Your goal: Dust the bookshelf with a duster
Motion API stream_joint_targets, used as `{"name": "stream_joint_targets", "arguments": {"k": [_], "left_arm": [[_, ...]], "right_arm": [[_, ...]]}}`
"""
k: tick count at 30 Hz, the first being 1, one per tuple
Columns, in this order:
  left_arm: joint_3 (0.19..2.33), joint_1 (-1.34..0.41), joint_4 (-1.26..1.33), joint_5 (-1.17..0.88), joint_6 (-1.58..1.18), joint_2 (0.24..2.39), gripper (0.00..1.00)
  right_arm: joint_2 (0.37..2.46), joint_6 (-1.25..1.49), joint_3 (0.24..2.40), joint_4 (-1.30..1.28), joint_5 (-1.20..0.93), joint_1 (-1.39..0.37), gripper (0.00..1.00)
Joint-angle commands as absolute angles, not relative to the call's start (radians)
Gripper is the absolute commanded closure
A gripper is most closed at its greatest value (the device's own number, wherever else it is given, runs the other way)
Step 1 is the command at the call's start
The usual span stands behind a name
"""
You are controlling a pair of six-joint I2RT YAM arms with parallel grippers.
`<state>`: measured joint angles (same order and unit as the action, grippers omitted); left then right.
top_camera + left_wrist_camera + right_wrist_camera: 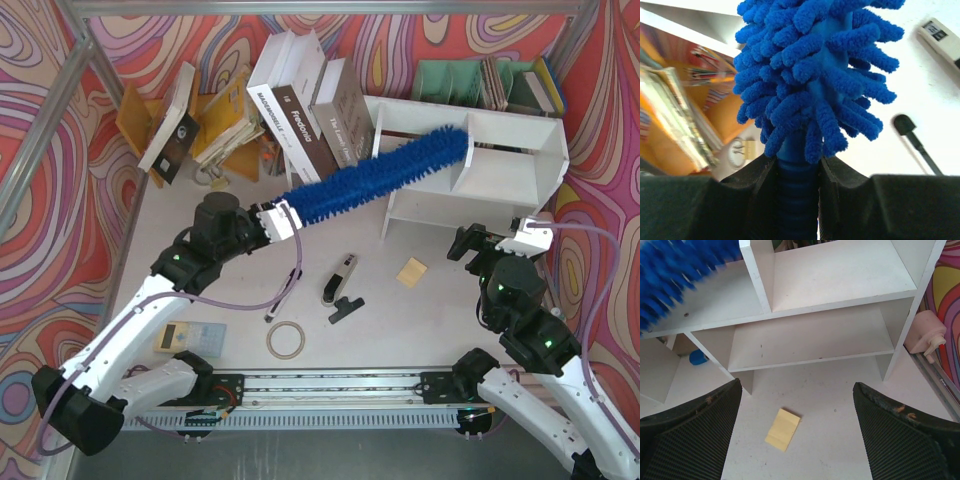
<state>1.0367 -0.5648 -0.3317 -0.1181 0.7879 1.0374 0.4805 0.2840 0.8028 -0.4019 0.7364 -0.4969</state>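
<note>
Top external view: left hand (283, 222) is clenched on the handle of the duster (385, 170). Its fluffy head stretches away from that hand into the upper tier of the bookshelf (510, 175) (left of the divider). Right hand (495, 243) hangs released, the shelf just ahead of it.

White tabletop (430, 325) enclosed on three sides by walls (30, 80) printed with swirling red, orange, pink and purple bands. A silver metal frame bar (320, 6) runs along the top. Bright, even light.
</note>
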Motion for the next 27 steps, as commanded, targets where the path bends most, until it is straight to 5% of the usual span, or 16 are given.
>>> {"name": "stream_joint_targets", "arguments": {"k": [1,14,27], "left_arm": [[0.969,-0.586,-0.190,-0.120,0.709,1.015,1.00],[1.131,-0.589,-0.160,-0.002,0.751,0.967,1.00],[1.077,-0.592,0.001,0.071,0.445,0.826,1.00]], "right_arm": [[0.475,0.272,0.797,-0.375,0.749,-0.494,0.18],[0.471,0.273,0.796,-0.376,0.749,-0.494,0.18],[0.469,0.274,0.796,-0.379,0.742,-0.494,0.18]]}}
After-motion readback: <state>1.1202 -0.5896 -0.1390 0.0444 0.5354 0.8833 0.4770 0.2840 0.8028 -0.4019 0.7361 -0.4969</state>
